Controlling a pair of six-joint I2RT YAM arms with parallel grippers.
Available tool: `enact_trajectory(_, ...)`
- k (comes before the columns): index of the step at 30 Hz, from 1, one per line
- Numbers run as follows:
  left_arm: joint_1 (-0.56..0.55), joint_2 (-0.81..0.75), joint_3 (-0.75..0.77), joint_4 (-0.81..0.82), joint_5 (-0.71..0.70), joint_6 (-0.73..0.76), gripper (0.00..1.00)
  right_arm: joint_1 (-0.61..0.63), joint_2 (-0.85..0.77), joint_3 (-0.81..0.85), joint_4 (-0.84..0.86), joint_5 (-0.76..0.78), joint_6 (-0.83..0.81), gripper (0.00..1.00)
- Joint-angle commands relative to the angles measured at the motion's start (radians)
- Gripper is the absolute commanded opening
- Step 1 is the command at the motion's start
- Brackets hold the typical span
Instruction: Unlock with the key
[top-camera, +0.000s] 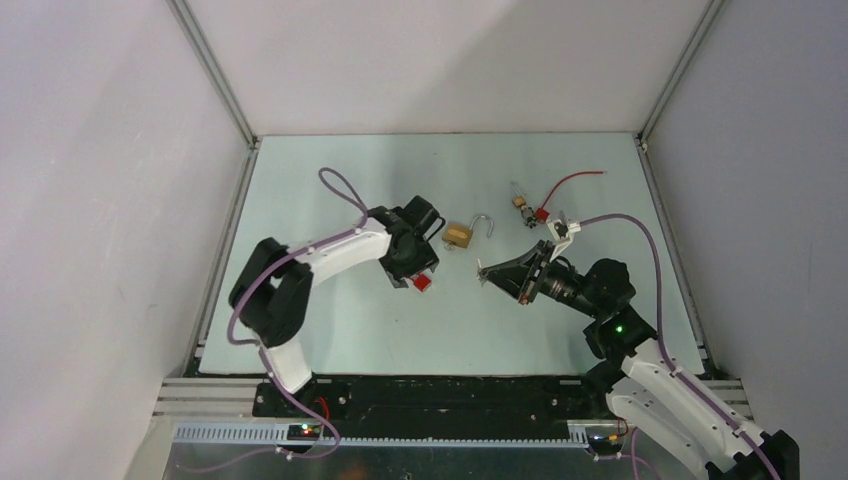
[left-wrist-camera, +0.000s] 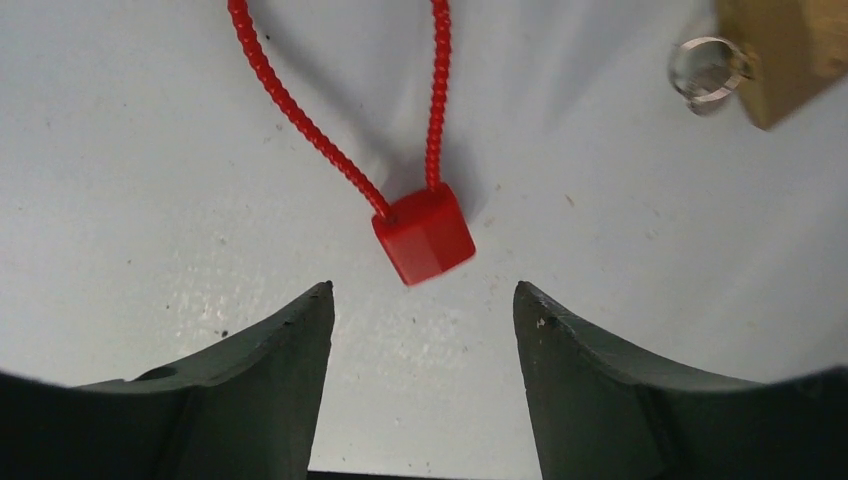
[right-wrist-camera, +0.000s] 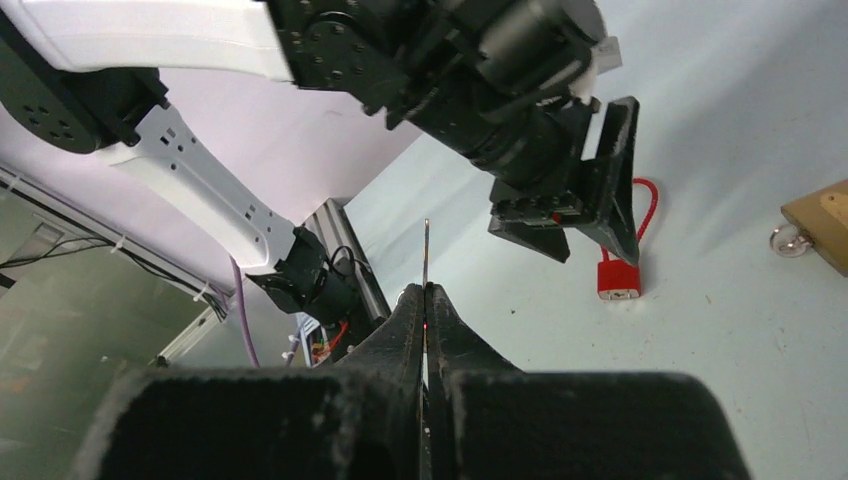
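The brass padlock (top-camera: 458, 236) lies mid-table, its silver shackle (top-camera: 486, 225) swung up to the right. It also shows at the edge of the left wrist view (left-wrist-camera: 790, 45) and of the right wrist view (right-wrist-camera: 822, 222). My right gripper (top-camera: 484, 272) (right-wrist-camera: 426, 290) is shut on the thin silvery key (right-wrist-camera: 426, 250), seen edge-on and sticking out past the fingertips, a short way to the front right of the padlock. My left gripper (top-camera: 418, 268) (left-wrist-camera: 422, 290) is open and empty, left of the padlock, just above a red tag (left-wrist-camera: 425, 235).
The red tag's beaded red wire (left-wrist-camera: 300, 110) loops away from the left gripper. A second small brass lock with a red tag and red wire (top-camera: 528, 210) lies at the back right. White enclosure walls ring the table (top-camera: 330, 330).
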Motion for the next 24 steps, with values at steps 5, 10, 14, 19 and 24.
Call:
enact_trajectory(5,-0.004,0.154,0.099,-0.065,-0.045,-0.04,0.66,-0.017,-0.036,-0.01,-0.049,-0.013,-0.047,0.0)
enact_trajectory(10,0.003,0.21,0.132,-0.065,-0.054,-0.042,0.62,-0.035,-0.038,-0.016,-0.047,-0.036,-0.047,0.0)
enact_trajectory(14,0.014,0.24,0.141,-0.064,-0.051,-0.043,0.59,-0.046,-0.029,-0.018,-0.04,-0.051,-0.048,0.0)
enact_trajectory(19,0.026,0.246,0.134,-0.064,-0.055,-0.046,0.56,-0.054,-0.012,-0.018,-0.025,-0.06,-0.048,0.0)
enact_trajectory(24,0.041,0.246,0.124,-0.064,-0.06,-0.04,0.55,-0.054,0.009,-0.019,-0.006,-0.064,-0.051,0.0)
